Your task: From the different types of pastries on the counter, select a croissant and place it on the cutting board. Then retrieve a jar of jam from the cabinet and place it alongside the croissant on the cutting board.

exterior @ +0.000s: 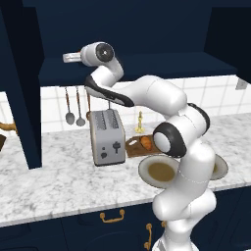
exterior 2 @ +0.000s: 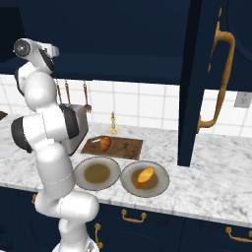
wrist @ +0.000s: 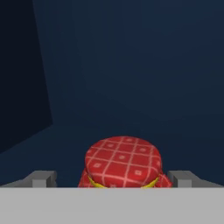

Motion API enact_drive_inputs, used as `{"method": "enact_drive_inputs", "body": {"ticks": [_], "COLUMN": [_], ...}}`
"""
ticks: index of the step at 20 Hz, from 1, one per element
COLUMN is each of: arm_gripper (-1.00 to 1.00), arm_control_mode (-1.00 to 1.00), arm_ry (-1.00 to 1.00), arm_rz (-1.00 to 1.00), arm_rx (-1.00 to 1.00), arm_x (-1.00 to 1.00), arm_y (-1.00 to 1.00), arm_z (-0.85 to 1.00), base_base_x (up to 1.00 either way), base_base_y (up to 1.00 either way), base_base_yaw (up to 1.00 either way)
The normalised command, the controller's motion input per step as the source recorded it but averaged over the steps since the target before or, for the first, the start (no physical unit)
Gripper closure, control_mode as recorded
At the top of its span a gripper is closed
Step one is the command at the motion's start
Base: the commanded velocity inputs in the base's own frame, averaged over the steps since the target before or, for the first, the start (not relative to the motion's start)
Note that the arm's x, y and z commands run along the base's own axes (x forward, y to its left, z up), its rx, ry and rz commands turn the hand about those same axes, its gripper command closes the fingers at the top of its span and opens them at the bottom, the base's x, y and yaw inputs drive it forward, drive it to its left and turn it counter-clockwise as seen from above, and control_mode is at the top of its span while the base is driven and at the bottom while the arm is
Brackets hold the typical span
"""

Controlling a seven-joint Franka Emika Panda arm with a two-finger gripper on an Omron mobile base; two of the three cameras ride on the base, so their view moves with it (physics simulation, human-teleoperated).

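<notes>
Setting: a simulated kitchen with a white and grey veined marble counter (exterior: 59, 176), white tiled wall behind it, navy drawers with gold handles (exterior: 112, 216) below.
Arm: the white arm rises from the base and reaches up and back, its hand inside the open shelf of the dark navy cabinet (exterior: 147, 63) above the counter.
Gripper: in the hand view the gripper (wrist: 114, 178) is spread wide, one grey fingertip at each side of the jar, neither visibly touching it.
Jar of jam: in the hand view the jar of jam (wrist: 123, 162) sits between the two fingertips, on the dark shelf floor; its lid is red with a pale checked pattern, a yellow band just below.
Cutting board: the dark brown cutting board (exterior 2: 123, 146) lies flat on the counter near the wall, just beyond the two plates.
Croissant: the golden-brown croissant (exterior 2: 105, 143) lies on the left part of the board as the right base view shows it.
Other pastry: a rounder orange-yellow pastry (exterior 2: 144, 177) rests on the right-hand beige plate (exterior 2: 158, 187).
Second plate: the left-hand plate (exterior 2: 96, 173) sits just beside the other plate, near the counter's front edge.
Toaster: a silver toaster (exterior: 106, 137) stands left of the board.
Wall items: utensils (exterior: 74, 109) hang on the tiles; a small gold figure (exterior: 140, 122) stands behind the board.
</notes>
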Motion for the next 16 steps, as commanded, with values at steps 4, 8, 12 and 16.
{"method": "enact_drive_inputs", "body": {"ticks": [4,8,12,16], "arm_gripper": [-1.00,-1.00,1.00,1.00], "arm_control_mode": [-1.00,-1.00,-1.00,-1.00], "arm_ry": [0.00,0.00,0.00,0.00], "arm_rz": [0.01,0.02,0.05,0.01], "arm_rx": [0.00,0.00,0.00,0.00], "arm_x": [0.12,0.27,0.31,0.02], "arm_y": [0.00,-0.01,-0.12,-0.24], "arm_z": [-0.32,-0.28,-0.44,-0.12], "base_base_x": [0.00,0.00,0.00,0.00], "base_base_y": [0.00,0.00,0.00,0.00], "base_base_yaw": [0.00,0.00,0.00,0.00]}}
